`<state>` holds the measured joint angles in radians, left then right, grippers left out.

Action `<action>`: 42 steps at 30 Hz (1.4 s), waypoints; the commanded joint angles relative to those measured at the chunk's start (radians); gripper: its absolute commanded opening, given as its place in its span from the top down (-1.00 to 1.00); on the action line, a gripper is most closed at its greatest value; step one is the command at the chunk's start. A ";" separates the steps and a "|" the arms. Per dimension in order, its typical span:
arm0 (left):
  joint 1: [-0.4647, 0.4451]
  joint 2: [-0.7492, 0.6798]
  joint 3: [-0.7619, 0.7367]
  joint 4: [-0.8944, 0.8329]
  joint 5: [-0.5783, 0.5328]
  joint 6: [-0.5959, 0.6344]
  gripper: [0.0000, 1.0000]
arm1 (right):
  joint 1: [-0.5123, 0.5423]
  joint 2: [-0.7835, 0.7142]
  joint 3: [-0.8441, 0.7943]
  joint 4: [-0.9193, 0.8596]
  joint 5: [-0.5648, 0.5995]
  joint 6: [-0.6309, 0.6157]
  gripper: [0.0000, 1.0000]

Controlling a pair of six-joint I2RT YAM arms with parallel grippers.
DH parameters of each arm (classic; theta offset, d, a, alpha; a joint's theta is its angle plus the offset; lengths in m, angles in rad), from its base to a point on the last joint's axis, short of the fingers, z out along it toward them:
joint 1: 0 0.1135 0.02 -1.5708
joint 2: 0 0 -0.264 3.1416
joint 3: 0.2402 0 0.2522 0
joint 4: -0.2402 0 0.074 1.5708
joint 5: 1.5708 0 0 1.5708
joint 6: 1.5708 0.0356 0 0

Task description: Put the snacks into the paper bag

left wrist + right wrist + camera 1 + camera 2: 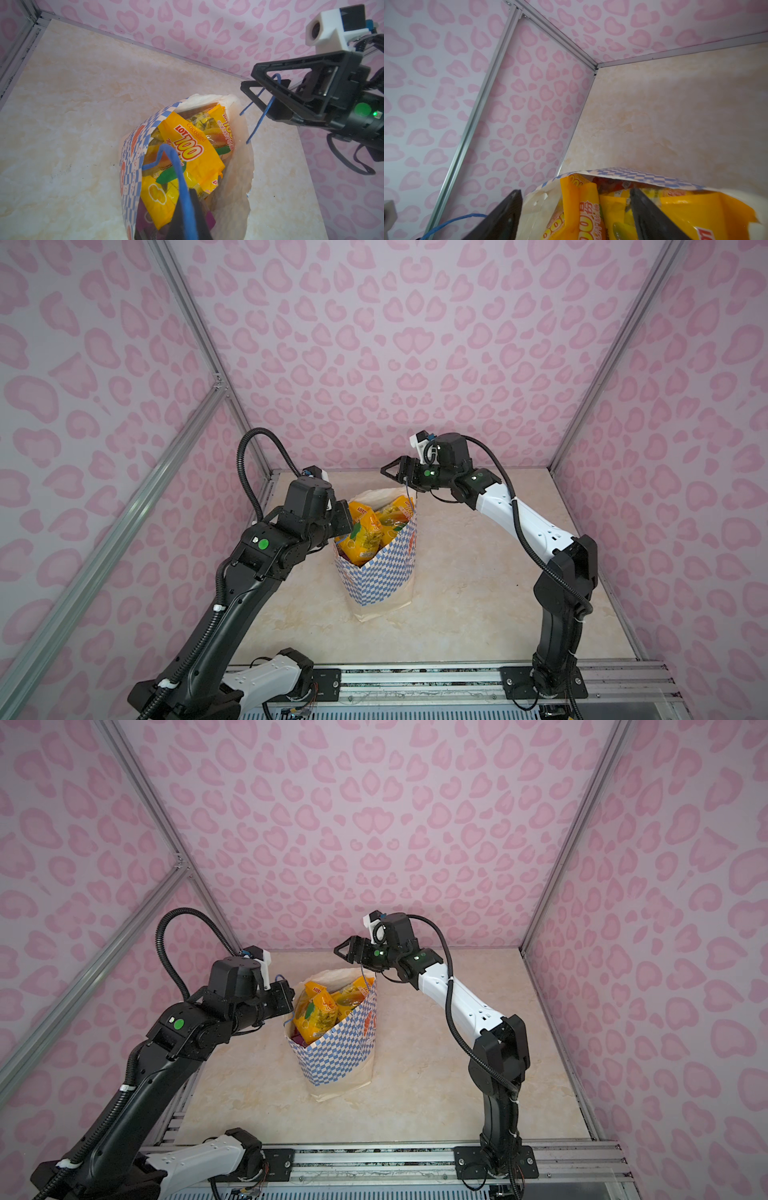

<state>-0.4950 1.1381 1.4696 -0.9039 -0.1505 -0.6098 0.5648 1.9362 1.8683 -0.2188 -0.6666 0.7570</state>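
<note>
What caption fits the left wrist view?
Left hand shut on one blue cord handle of the checkered paper bag holding yellow-orange snack packets; open right hand at the other handle.

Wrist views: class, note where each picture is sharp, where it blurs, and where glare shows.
Left wrist view: print on the yellow packet is sharp with slight sheen; the blue handle close to the lens is blurred. Right wrist view: the near packets are soft, the wall pattern clearer.

Paper bag [384, 576], blue-and-white checkered with orange print, stands upright mid-table [478, 597], mouth open, both blue cord handles [176, 164] raised. Snacks [365, 537] fill it: yellow-orange packets uppermost, a purple packet [143, 217] beneath.
</note>
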 commanded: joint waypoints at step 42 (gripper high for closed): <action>-0.040 0.395 0.367 0.048 0.234 0.026 0.93 | -0.325 -0.469 -0.437 0.323 -0.351 0.150 1.00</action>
<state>-0.5320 1.5505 1.8709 -1.0077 0.0566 -0.5594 0.2440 1.4876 1.4792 -0.0074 -1.0138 0.9512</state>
